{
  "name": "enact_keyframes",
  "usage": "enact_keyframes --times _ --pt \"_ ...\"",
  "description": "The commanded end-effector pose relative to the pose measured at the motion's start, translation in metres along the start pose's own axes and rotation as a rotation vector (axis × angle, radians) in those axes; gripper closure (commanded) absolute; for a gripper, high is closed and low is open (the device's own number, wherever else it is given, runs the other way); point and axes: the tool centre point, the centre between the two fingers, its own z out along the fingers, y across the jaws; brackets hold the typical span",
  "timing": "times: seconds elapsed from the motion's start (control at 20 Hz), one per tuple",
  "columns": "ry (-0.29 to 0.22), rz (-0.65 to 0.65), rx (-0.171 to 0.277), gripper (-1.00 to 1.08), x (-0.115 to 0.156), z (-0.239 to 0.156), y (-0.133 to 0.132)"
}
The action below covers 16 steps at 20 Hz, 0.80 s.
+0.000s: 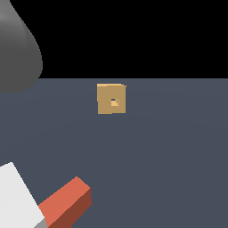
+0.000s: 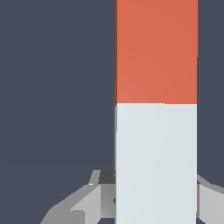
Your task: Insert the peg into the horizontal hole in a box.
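Above grey floor (image 1: 169, 147), the gripper (image 2: 153, 197) clasps the peg (image 2: 156, 109) by its white part.

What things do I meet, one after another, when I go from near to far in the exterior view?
White part of the peg → orange-red part of the peg → open grey floor → tan box with its small square hole.

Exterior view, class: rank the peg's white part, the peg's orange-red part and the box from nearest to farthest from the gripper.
1. White part, lower left, at the gripper.
2. Orange-red part, just beyond, toward the view's right.
3. Box, far across the floor, upper middle.
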Motion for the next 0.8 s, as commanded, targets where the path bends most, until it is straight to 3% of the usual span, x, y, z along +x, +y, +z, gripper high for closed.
enact_keyframes --times 0.0,0.4,0.75 --pt "0.0 0.0 0.0 1.08 0.0 0.0 0.0" --pt "0.001 -0.007 0.0 1.08 0.004 0.0 0.0" --pt "0.0 -0.085 -0.001 1.08 0.049 -0.005 0.002"
